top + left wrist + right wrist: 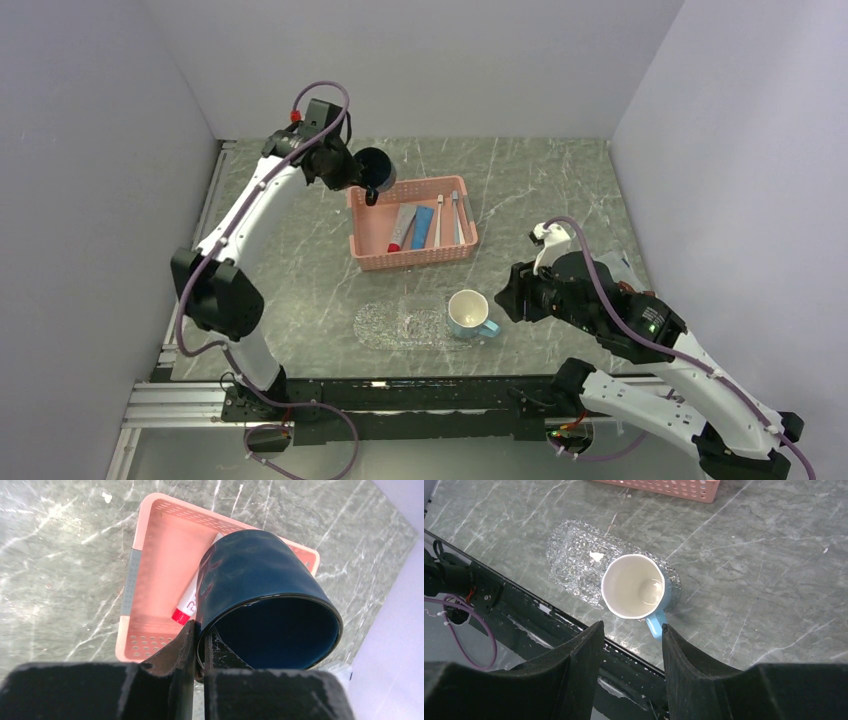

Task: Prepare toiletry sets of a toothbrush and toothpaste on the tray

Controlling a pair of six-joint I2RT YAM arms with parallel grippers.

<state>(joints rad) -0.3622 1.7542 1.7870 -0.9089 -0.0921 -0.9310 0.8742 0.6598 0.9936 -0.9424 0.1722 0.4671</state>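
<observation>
Navy mug aloft, toiletries all in the basket

From the left wrist, the glossy navy mug (260,580) blocks most of the pink perforated basket (150,555); only the red-capped end of the white toothpaste (184,610) peeks out. The left gripper (200,635) is clamped on the mug's rim. From above, the blue toothpaste (424,226) and two slim white toothbrushes (439,220) (456,218) lie in the basket, their bristles too small to make out. The clear, pebbly tray (569,555) sits on the marbled table (540,190), its right end covered by a pale blue mug (634,586). The right gripper (631,627) hovers above, jaws apart, gripping nothing
</observation>
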